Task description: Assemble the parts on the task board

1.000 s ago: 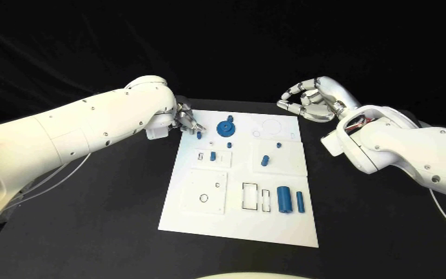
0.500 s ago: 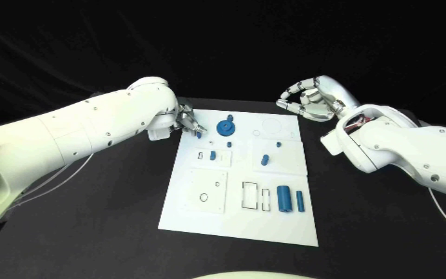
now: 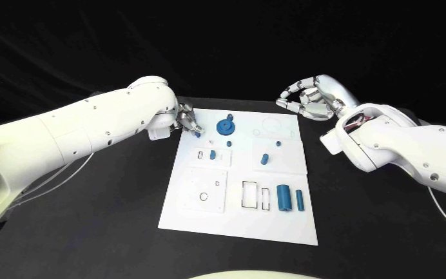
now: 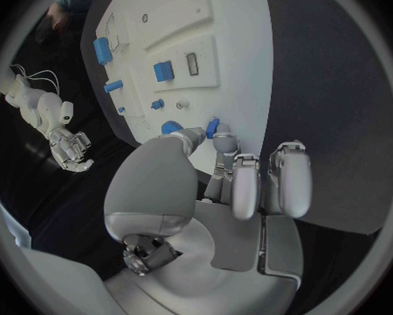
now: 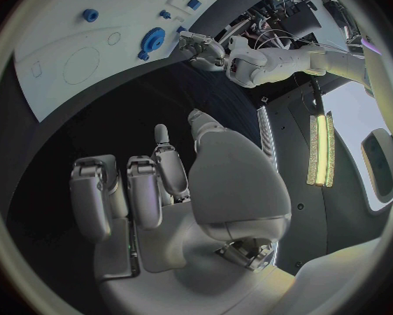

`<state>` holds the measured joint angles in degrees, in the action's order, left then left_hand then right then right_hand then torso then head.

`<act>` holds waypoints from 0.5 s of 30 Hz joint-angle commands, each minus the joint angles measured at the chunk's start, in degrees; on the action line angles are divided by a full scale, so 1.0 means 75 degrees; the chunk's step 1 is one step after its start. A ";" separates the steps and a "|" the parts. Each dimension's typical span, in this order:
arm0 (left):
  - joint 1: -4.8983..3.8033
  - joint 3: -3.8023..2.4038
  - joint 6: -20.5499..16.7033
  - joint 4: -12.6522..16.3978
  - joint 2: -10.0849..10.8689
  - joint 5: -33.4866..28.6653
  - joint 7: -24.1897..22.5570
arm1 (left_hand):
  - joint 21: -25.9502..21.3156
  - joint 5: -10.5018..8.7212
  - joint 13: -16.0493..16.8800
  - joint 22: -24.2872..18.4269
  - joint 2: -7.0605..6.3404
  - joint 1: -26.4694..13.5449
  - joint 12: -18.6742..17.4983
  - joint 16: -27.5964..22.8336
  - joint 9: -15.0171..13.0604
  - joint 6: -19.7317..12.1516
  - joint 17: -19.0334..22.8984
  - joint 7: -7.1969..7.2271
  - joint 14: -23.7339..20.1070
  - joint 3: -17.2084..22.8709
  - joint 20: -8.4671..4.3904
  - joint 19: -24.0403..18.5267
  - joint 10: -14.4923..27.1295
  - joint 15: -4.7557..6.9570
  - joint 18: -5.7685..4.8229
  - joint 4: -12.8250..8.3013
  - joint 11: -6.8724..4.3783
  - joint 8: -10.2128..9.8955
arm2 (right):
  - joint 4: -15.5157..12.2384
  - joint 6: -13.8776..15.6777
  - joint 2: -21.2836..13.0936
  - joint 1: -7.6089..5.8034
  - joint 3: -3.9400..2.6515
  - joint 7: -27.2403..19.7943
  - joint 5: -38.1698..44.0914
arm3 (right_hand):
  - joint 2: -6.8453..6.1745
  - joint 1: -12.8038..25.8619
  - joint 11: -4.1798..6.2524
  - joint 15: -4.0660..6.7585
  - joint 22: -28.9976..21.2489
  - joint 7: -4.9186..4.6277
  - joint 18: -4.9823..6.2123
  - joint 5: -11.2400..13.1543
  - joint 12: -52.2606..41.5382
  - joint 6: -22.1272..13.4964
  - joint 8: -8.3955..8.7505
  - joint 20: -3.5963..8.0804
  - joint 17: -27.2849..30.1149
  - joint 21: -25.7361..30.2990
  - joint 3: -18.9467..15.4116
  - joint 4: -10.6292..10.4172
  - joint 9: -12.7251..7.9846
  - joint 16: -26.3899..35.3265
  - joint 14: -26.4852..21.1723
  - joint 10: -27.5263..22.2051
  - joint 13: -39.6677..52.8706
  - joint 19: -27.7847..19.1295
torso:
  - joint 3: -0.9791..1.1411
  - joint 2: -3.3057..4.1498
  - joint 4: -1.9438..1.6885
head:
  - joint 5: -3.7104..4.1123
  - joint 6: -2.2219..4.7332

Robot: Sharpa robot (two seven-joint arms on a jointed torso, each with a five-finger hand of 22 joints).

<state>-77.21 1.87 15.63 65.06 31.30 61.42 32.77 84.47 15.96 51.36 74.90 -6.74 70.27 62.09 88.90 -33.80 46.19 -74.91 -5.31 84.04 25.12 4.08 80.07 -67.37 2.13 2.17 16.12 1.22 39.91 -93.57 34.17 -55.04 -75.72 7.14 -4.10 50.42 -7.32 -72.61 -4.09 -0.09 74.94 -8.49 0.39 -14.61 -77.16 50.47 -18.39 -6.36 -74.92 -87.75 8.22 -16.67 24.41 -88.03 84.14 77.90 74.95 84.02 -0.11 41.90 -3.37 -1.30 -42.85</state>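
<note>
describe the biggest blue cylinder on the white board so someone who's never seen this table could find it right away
Start at the white task board in the middle of the black table and go to its near right corner, the end closest to the robot. Beside two empty rectangular slots there lies the big blue cylinder. It is thicker than the slim blue peg just to its right.

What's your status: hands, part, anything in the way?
Left hand pinches small blue part at task board corner. Right hand curled, holding nothing, off board. Nothing in the way.
</note>
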 commanded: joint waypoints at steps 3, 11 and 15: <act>0.0001 -0.0002 -0.0197 0.0003 -0.0013 -0.0244 -0.0180 | 0.0005 0.0010 -0.0039 0.0379 0.0142 0.0667 0.0035 0.0051 -0.0026 -0.0035 -0.1851 0.0059 0.0735 0.0591 -0.0058 0.0044 -0.0019 0.0064 0.0113 -0.0206 -0.0073 0.0171 | -0.0002 -0.0102 0.0006 0.0005 0.0000 -0.0048 0.0029 | 0.0065 0.0014 0.0052 0.0055 0.1757 0.0027 0.0050 -0.0100 0.0015 -0.0043 -0.0046 0.0064 -0.1246 0.0045 -0.0010 0.0015 0.0013 0.0035 0.0602 -0.0011 0.0220 0.0553 | -0.0003 0.0001 0.0001 | -0.0004 -0.0012; 0.0006 -0.0003 -0.0456 0.0102 0.0109 -0.0949 -0.0235 | 0.0008 -0.0003 -0.0079 0.0399 0.0051 0.0936 0.0045 0.0044 -0.0160 -0.0165 -0.1837 0.0030 0.0730 0.1503 -0.0056 0.0044 -0.0065 0.0043 0.0111 -0.0459 -0.0053 0.0478 | 0.0004 -0.0100 0.0003 0.0006 0.0000 -0.0044 0.0029 | 0.0065 0.0007 0.0054 0.0056 0.1751 0.0027 0.0053 -0.0135 0.0011 -0.0046 -0.0049 0.0065 -0.1240 0.0054 -0.0009 0.0015 0.0015 0.0038 0.0601 -0.0007 0.0224 0.0548 | -0.0001 -0.0003 -0.0003 | -0.0025 -0.0015; 0.0017 -0.0003 -0.0573 0.0337 0.0289 -0.1255 -0.0243 | 0.0010 0.0002 -0.0039 0.0405 0.0001 0.0907 0.0092 0.0031 -0.0188 -0.0174 -0.1815 0.0033 0.0722 0.1655 -0.0056 0.0046 -0.0108 0.0046 0.0111 -0.0500 -0.0057 0.0549 | 0.0006 -0.0082 -0.0005 0.0006 0.0000 -0.0054 0.0029 | 0.0066 0.0004 0.0053 0.0057 0.1753 0.0028 0.0052 -0.0163 0.0011 -0.0048 -0.0052 0.0066 -0.1245 0.0051 -0.0008 0.0014 0.0017 0.0037 0.0602 -0.0007 0.0224 0.0550 | -0.0006 -0.0007 -0.0013 | -0.0007 -0.0056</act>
<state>-77.13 1.87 13.18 66.89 33.21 56.42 31.88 84.47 15.78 50.99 74.90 -6.55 76.55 62.50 89.13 -33.64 44.83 -74.90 -5.61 84.04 32.77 3.89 80.26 -67.79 2.13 2.17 16.82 0.82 43.59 -93.52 34.13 -55.09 -75.72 7.14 -4.10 50.42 -7.32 -72.61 -4.09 -0.09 74.93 -8.49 0.39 -15.43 -77.16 50.47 -18.39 -6.36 -74.91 -87.51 8.22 -16.67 24.46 -88.03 84.14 77.90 74.94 84.01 -0.12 41.89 -3.38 -1.46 -43.04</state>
